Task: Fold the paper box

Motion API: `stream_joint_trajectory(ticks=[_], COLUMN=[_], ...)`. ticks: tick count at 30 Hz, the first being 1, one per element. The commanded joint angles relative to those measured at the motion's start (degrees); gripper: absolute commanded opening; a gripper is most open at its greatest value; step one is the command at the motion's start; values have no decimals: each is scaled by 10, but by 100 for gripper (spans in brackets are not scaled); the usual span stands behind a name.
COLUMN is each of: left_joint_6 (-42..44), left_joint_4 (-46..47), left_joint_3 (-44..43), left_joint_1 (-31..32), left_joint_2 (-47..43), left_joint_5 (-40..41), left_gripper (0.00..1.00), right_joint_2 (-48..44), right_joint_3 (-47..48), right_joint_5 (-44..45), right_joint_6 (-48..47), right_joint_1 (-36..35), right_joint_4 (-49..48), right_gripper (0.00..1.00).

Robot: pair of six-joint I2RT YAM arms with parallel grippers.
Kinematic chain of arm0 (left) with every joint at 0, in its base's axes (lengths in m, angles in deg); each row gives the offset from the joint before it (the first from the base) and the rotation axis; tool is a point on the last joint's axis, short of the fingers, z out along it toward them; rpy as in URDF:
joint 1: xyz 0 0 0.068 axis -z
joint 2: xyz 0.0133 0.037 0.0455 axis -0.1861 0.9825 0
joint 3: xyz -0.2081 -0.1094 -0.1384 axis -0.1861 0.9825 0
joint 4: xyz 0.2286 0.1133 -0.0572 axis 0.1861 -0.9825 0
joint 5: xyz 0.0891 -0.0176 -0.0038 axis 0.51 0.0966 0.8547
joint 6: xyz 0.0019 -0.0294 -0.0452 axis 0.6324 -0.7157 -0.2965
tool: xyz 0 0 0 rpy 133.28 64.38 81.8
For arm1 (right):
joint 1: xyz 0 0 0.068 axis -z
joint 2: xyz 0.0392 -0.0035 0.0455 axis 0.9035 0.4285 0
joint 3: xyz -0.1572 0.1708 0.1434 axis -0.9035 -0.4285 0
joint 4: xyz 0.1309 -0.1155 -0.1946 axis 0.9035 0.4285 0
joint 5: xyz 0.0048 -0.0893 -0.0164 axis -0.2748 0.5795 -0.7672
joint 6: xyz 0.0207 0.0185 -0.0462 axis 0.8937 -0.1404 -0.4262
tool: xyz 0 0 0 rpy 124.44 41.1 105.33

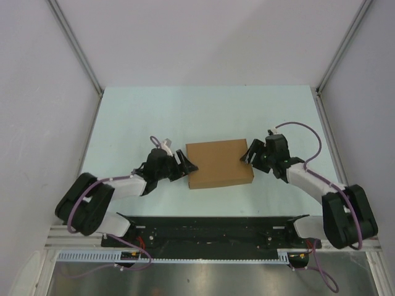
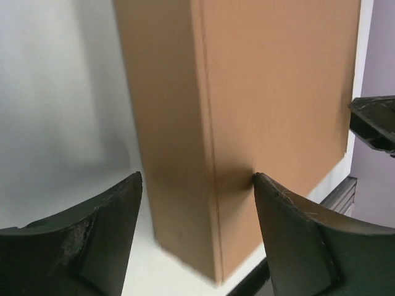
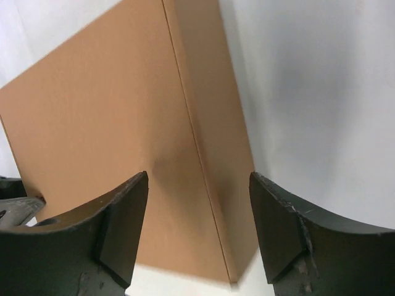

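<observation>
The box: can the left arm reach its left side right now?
Probably yes. The left gripper is open right beside the box, its left edge between the jaws, nothing in the way. The right gripper is at the opposite side.

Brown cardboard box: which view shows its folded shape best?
Top external: the whole brown cardboard box shows, closed, with all four edges in frame. Each wrist view shows only one side wall and part of the top, cropped.
</observation>
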Motion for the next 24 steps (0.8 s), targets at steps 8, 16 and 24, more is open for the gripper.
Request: stream_joint_trajectory(ticks=[8, 16, 24], left_joint_6=[26, 61, 152], left_joint_4=[14, -61, -282], left_joint_3=[-194, -313, -349], left_joint_1=[-63, -148, -151], left_joint_2=[180, 215, -24], left_joint_5=[-62, -95, 69], left_gripper=[74, 76, 90], right_joint_2=[214, 268, 17], right_joint_3=[98, 213, 259], right_joint_5=[-69, -51, 119], right_joint_6=[33, 34, -48], right_joint_1=[8, 43, 14], right_joint_4=[-182, -149, 54], right_gripper=[67, 70, 80])
